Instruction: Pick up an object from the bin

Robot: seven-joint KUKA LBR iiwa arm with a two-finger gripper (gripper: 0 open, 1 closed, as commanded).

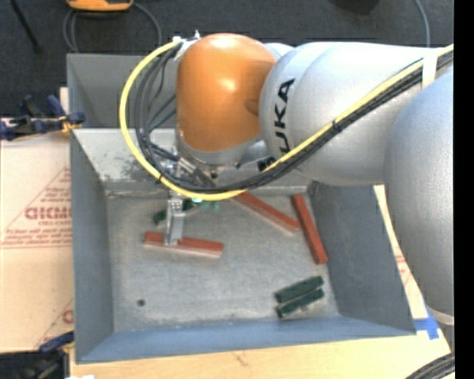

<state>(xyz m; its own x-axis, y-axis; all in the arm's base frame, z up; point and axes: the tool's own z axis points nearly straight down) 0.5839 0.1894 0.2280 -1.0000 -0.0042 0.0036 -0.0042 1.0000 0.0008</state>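
Camera view: gripper (174, 227) down on a flat red-brown bar (186, 247), left-centre of the grey metal bin (91, 243).
Gripper opening: can't tell. Slanted red-brown strip (267, 212) and longer red-brown strip (310, 229) lie to its right, well apart; dark green blocks (300, 297) near the front-right corner.

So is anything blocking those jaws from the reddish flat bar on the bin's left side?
Nothing visible does. The jaws are down at the reddish flat bar, with nothing between. A small green piece lies close beside them, off the bar. The other reddish bars and dark green blocks lie apart, further right.
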